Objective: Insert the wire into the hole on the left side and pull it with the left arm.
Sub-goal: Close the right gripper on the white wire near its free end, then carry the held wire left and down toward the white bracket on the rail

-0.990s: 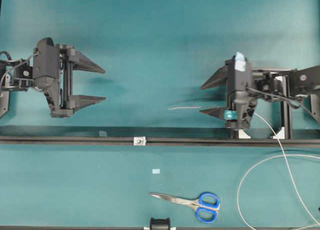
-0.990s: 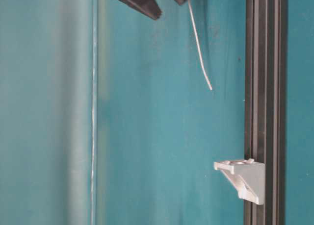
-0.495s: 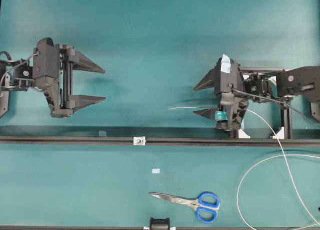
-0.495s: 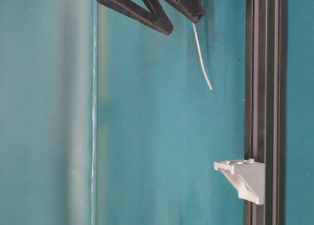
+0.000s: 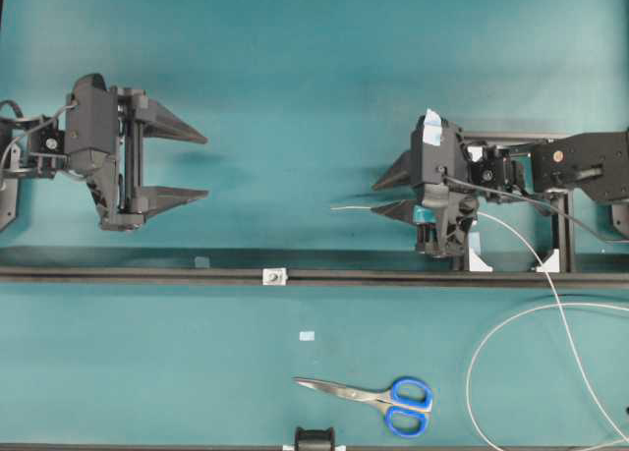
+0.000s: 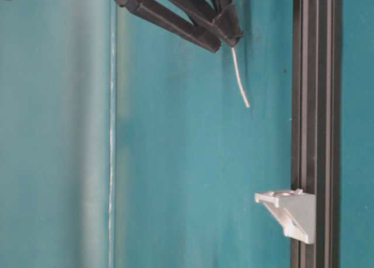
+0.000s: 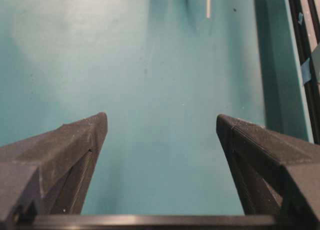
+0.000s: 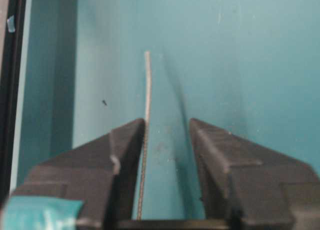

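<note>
Grey wire [image 8: 145,140] between right-wrist-view fingers [image 8: 122,155].

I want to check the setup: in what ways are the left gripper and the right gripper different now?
The left gripper has its fingers wide apart with only bare table between them; the right gripper has a narrower gap, and the wire lies between its fingers against one of them. The right gripper has light-blue tape patches; the left has none. Both are black with pointed fingers and face each other.

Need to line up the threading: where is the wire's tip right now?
Overhead, the wire tip pokes left from between the right gripper fingers, above the rail.
</note>
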Robot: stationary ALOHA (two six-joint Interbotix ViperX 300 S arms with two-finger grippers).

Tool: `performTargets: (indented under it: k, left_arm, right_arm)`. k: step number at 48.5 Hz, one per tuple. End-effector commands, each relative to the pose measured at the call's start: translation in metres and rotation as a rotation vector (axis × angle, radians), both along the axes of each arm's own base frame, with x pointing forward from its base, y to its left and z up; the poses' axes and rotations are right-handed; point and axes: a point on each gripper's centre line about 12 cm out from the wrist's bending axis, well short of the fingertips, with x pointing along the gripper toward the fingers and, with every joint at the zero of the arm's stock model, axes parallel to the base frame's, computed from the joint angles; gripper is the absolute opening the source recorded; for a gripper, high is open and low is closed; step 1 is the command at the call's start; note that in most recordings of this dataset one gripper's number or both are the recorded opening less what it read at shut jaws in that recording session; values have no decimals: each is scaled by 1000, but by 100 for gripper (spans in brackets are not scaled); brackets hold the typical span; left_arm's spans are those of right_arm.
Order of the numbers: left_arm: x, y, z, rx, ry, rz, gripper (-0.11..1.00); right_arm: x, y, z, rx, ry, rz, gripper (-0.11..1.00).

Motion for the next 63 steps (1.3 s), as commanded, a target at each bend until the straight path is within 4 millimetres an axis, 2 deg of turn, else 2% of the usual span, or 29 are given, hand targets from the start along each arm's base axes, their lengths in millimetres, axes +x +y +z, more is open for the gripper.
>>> performTargets:
  k: [1, 5, 13, 25, 31, 63]
  left_arm:
    - [2, 1, 4, 2, -20, 3, 72]
    - [2, 1, 4, 2, -20, 3, 72]
    - [2, 1, 4, 1, -20, 3, 72]
    - [2, 1, 4, 1, -21, 3, 72]
    - [3, 1, 5, 1, -25, 3, 72]
    - [11, 1, 17, -2, -66, 5, 72]
  right_arm:
    - [7, 1, 8, 4, -35, -2, 42]
    - [6, 1, 7, 3, -32, -1, 32]
    - [5, 1, 7, 3, -31, -1, 5]
    - [6, 1, 9, 3, -35, 1, 5]
    - [5, 1, 16, 4, -51, -1, 5]
    - [-21, 0, 93, 7, -103, 1, 5]
